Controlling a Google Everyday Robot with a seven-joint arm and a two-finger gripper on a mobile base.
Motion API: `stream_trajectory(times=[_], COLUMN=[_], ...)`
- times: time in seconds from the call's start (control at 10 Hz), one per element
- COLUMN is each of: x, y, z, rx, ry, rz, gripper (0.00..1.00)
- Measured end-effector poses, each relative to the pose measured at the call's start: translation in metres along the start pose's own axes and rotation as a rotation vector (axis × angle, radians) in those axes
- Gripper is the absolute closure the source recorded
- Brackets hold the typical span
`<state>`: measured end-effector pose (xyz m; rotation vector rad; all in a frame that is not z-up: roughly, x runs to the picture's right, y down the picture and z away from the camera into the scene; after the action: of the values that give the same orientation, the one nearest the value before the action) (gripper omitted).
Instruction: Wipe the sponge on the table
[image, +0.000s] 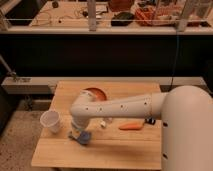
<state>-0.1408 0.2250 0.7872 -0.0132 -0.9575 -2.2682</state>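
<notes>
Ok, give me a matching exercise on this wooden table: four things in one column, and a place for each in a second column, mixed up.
Things
1. white cup
2. blue sponge
3. orange carrot-like piece
4. orange bowl

Places
A. at the far side of the table, partly hidden behind the arm
B. near the table's left edge in the picture
C. right at the gripper, towards the front left
D. right of the middle, just in front of the arm

Pairs: 1-B, 2-C, 3-D, 4-A
</notes>
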Motion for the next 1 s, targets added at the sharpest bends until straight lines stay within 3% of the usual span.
stream_trajectory(times=[0.5,0.7,1.0], x=[-0.073,-0.094,-0.117], y=[0.041,0.034,-0.011], z=[-0.014,-0.011,-0.006], rx=[-0.022,-0.037,-0.067], ry=[0.016,0.02,0.01], rz=[0.118,0.131,0.072], gripper=[0.6,0.67,0.67])
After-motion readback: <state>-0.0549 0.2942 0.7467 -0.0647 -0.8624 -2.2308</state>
